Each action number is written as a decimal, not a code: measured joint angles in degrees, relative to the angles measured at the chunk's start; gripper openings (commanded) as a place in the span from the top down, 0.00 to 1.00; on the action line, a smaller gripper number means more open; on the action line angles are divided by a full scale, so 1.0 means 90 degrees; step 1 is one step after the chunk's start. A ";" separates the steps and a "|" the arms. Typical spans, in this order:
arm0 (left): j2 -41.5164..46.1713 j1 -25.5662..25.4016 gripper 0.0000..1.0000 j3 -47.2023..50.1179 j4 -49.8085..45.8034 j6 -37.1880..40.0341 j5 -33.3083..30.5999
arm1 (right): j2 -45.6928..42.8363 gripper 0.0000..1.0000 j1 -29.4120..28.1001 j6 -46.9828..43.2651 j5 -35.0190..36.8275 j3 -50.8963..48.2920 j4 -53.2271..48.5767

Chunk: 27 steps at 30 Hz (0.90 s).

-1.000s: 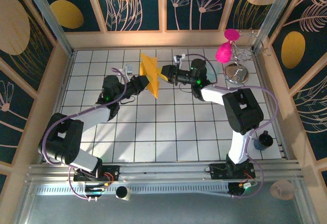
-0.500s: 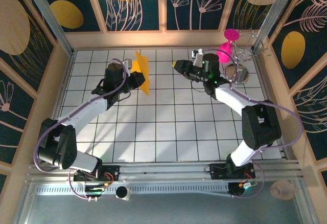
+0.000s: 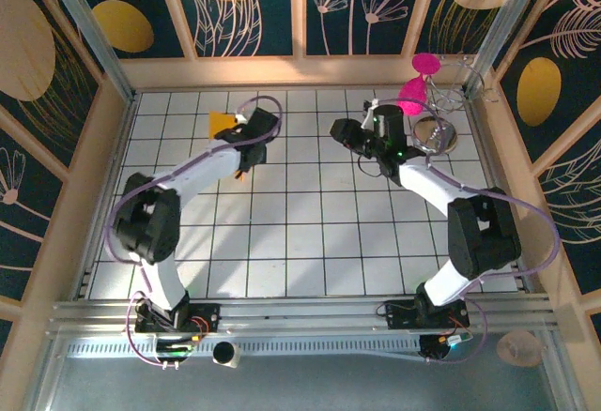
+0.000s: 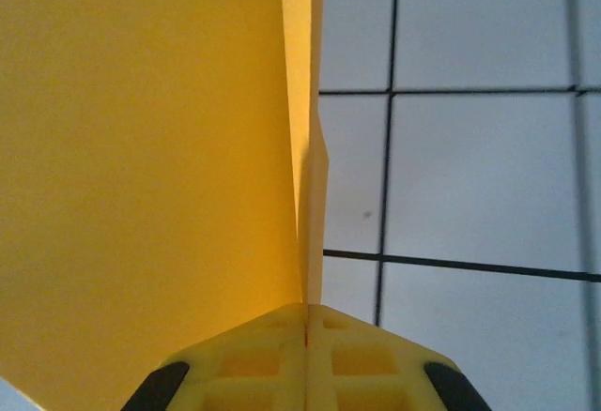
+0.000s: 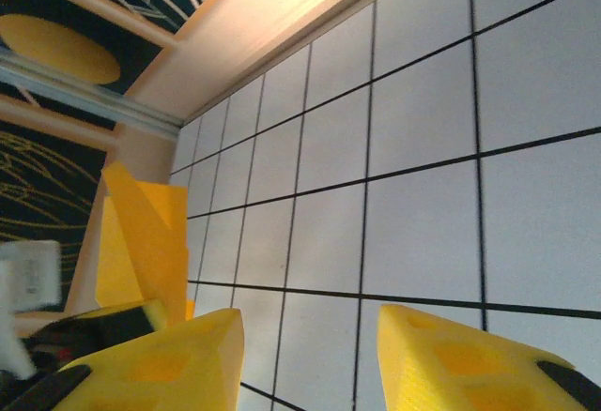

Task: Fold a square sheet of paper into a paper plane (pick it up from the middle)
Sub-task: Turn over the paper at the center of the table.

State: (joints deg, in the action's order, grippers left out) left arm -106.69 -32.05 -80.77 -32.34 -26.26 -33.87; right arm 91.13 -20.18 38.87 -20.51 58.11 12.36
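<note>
Right pincer point(image 5: 302, 345) has let go and drawn back, spread and empty; left pincer point(image 4: 306, 310) alone pinches the creased sheet of paper point(image 4: 141, 176), so folding looks paused.

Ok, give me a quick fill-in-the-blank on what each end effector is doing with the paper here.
1. The left end effector is ___ on the folded orange-yellow paper sheet.
2. The right end effector stands ___.
3. It holds ___; the white tiled table shows between its jaws.

Missing words: shut; open; nothing.
</note>
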 measured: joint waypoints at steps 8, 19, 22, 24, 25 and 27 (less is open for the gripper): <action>-0.1569 -0.0534 0.94 -0.0568 -0.0729 0.0012 -0.1287 | -0.0112 0.58 0.0287 0.0049 0.0192 -0.0267 -0.0136; -0.2356 -0.0767 0.81 -0.0838 -0.0930 -0.0053 -0.1428 | -0.0114 0.58 0.0291 0.0068 0.0231 -0.0391 -0.0216; -0.2363 -0.0767 0.78 -0.0857 -0.0935 -0.0107 -0.1234 | -0.0114 0.58 0.0291 0.0070 0.0231 -0.0391 -0.0228; -0.2363 -0.0760 0.76 -0.0906 -0.0933 -0.0138 -0.1112 | -0.0114 0.58 0.0291 0.0070 0.0231 -0.0391 -0.0236; -0.2361 -0.0760 0.75 -0.0920 -0.0930 -0.0163 -0.1059 | -0.0114 0.58 0.0291 0.0070 0.0231 -0.0393 -0.0238; -0.2351 -0.0758 0.72 -0.0950 -0.0935 -0.0216 -0.0950 | -0.0114 0.57 0.0291 0.0070 0.0231 -0.0391 -0.0236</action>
State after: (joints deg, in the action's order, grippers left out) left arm -127.85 -38.87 -89.32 -40.75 -28.21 -42.41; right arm 90.11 -17.56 39.51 -18.44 54.59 10.24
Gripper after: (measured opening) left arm 0.258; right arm 0.424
